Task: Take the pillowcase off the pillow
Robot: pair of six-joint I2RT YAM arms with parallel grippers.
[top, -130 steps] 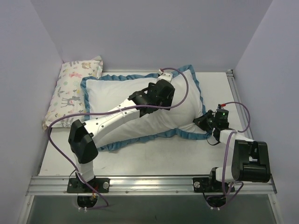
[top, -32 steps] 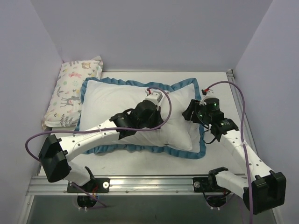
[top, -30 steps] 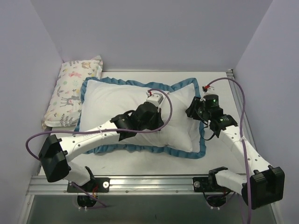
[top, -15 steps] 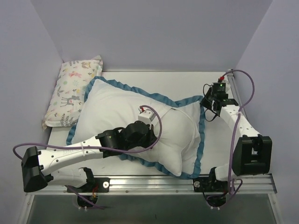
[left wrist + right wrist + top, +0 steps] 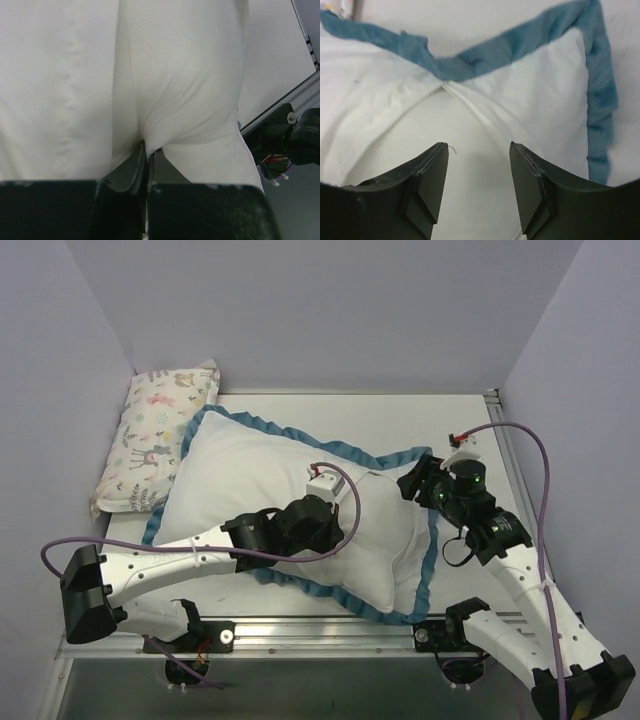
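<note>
- I've got the left claw (image 5: 146, 148) pinched shut on the pillow (image 5: 190, 90)
- right claw (image 5: 478, 148) open, empty, above the pillowcase (image 5: 545, 95)
- animal-print cushion (image 5: 160, 430) crowds its left edge

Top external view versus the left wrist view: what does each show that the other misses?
Only the top view: the whole pillowcase, the small animal-print pillow, the right gripper. Only the left wrist view: the left gripper shut, pinching a fold of white fabric. Both: that white fabric and bare table.
</note>
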